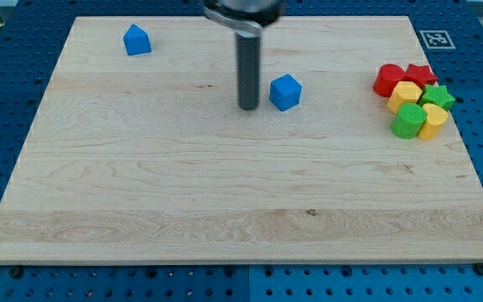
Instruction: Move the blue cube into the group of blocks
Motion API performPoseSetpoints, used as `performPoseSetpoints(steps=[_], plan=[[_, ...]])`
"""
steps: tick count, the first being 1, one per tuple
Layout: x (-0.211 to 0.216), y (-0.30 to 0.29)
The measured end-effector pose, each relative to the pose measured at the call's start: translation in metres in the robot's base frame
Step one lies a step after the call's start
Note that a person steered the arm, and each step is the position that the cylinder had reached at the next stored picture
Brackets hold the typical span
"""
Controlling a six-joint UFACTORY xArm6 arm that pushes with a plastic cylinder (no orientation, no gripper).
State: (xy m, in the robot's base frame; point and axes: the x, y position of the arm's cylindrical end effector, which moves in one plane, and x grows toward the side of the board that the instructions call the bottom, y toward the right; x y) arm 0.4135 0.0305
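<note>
Blue cube, upper centre of worktop, well apart from the block group at right; my tip — a bare rod tool, gripping nothing — just left of it; risk: off-centre push spins cube aside.

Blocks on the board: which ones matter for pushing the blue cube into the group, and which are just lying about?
In the job:
- blue cube, just to the view's right of my tip
- the group at the view's right: red block, red star, yellow block, green star, green cylinder, yellow heart

Lying about:
- second blue block, at the view's top left
</note>
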Motion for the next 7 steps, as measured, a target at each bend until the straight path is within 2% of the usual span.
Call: performPoseSetpoints(steps=[1, 2, 3, 4, 5, 7], plan=[[0.007, 0.066], [0.007, 0.037], [0.002, -0.033], [-0.014, -0.045], [-0.027, -0.036], [-0.03, 0.023]])
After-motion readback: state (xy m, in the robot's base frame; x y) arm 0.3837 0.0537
